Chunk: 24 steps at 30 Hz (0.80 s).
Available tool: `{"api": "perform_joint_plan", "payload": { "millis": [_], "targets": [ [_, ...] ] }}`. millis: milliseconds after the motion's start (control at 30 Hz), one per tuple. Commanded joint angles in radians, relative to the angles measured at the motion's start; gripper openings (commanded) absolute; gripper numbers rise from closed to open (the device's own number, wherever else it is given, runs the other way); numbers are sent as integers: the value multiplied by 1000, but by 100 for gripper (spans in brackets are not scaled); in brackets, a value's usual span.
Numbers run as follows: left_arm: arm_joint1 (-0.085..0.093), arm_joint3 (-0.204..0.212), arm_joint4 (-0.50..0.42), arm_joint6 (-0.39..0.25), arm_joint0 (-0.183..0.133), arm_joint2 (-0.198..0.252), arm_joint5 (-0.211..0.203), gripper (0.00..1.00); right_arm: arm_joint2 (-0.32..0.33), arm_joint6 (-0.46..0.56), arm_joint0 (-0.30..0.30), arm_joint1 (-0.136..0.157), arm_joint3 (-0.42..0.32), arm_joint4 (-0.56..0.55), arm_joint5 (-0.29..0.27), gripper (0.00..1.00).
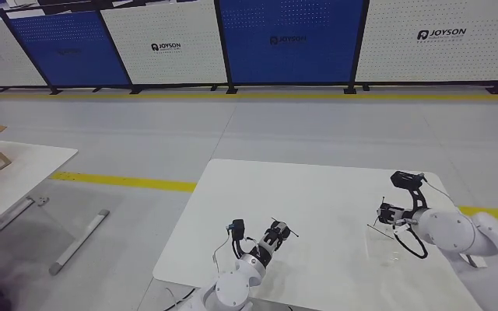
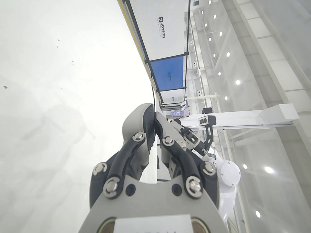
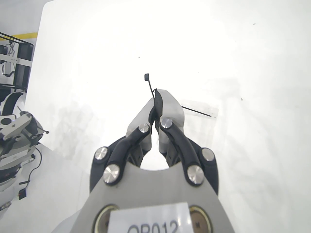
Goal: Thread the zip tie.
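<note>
Both arms hang over the tabletop [image 1: 311,194]. The right gripper [image 3: 156,93] pinches a zip tie [image 3: 148,83] crosswise, and the left gripper [image 2: 153,109] clamps a second zip tie [image 1: 292,232].

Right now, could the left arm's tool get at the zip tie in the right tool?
Likely yes: only open air above the table separates the left tool from the zip tie. But it is shut on its own tie.

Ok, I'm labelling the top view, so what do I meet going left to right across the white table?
Left gripper pinching a zip tie → right gripper pinching the other zip tie.
</note>
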Motion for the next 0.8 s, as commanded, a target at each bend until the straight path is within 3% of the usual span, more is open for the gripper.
{"api": "perform_joint_plan", "payload": {
  "millis": [0,100,233,367,400,767],
  "targets": [
    [0,0,0,0,0,0,0,0,0,0,0,0,0,0,0,0],
    [-2,4,35,35,2,9,-17,0,0,0,0,0,0,0,0,0],
    [-18,31,125,165,-7,63,-42,0,0,0,0,0,0,0,0,0],
    [-40,109,295,341,-52,135,-101,0,0,0,0,0,0,0,0,0],
    [-46,127,294,358,-58,149,-113,0,0,0,0,0,0,0,0,0],
    [-46,127,294,352,-59,148,-112,0,0,0,0,0,0,0,0,0]
  ]
}}
